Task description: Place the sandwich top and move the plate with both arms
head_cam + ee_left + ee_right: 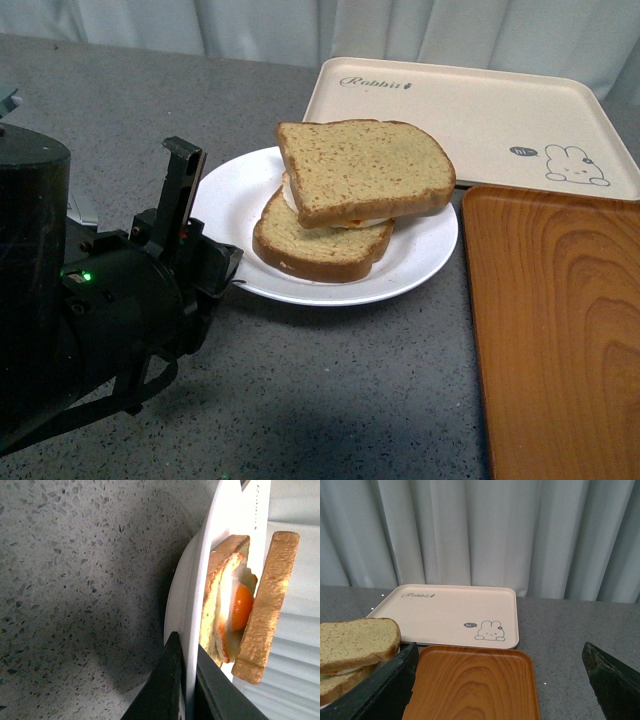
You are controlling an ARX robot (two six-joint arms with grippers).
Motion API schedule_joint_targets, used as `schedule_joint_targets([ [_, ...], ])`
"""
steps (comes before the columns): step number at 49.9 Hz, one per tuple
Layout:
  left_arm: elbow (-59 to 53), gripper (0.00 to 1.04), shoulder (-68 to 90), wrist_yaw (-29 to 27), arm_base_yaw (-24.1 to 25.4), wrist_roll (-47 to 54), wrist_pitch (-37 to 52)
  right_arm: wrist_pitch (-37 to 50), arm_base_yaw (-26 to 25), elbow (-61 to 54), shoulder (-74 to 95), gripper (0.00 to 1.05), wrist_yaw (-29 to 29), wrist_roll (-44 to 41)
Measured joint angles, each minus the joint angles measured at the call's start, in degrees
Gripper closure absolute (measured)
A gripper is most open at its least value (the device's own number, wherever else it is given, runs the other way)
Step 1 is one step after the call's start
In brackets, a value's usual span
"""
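Observation:
The sandwich top (365, 168), a tan speckled bread slice, lies skewed on the fried egg and the thicker lower slice (318, 245) on the white plate (420, 255). My left gripper (195, 215) is shut on the plate's left rim. In the left wrist view its black fingers (170, 680) pinch the rim of the plate (200, 575), with the egg (241, 607) and the top slice (265, 605) beyond. My right gripper (500, 680) is open and empty above the orange tray, out of the front view. The top slice (357, 642) shows beside its one finger.
A beige rabbit-print tray (470, 110) lies behind the plate. An orange wood-grain tray (555, 330) lies right of the plate, close to its rim. Both show in the right wrist view, the beige tray (450, 612) and the orange tray (472, 685). Grey curtains hang behind the speckled counter (330, 400).

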Motion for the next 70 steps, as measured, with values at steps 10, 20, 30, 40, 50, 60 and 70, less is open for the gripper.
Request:
schedule_joint_targets([
  [10, 0.52, 1.01, -3.41, -0.37, 1.75, 0.90, -2.54, 0.00, 0.00, 0.00, 0.00, 0.09, 0.00, 0.00],
  [20, 4.17, 1.01, -5.38, -0.15, 2.69, 2.43, -5.77, 0.00, 0.00, 0.00, 0.00, 0.09, 0.00, 0.00],
  [30, 10.62, 1.01, -5.38, -0.17, 2.23, 4.98, -10.56, 0.00, 0.00, 0.00, 0.00, 0.09, 0.00, 0.00],
  [40, 19.34, 1.01, -2.89, -0.13, 1.42, 8.46, -14.19, 0.00, 0.00, 0.00, 0.00, 0.09, 0.00, 0.00],
  [50, 25.99, 1.01, 0.15, -0.63, 0.00, 12.31, -18.03, 0.00, 0.00, 0.00, 0.00, 0.09, 0.00, 0.00],
  [60, 31.89, 1.01, 4.11, -1.53, -0.04, 14.36, -20.33, 0.00, 0.00, 0.00, 0.00, 0.09, 0.00, 0.00],
  [70, 36.06, 1.01, 8.52, -2.78, 0.39, 16.02, -22.67, 0.00, 0.00, 0.00, 0.00, 0.09, 0.00, 0.00],
])
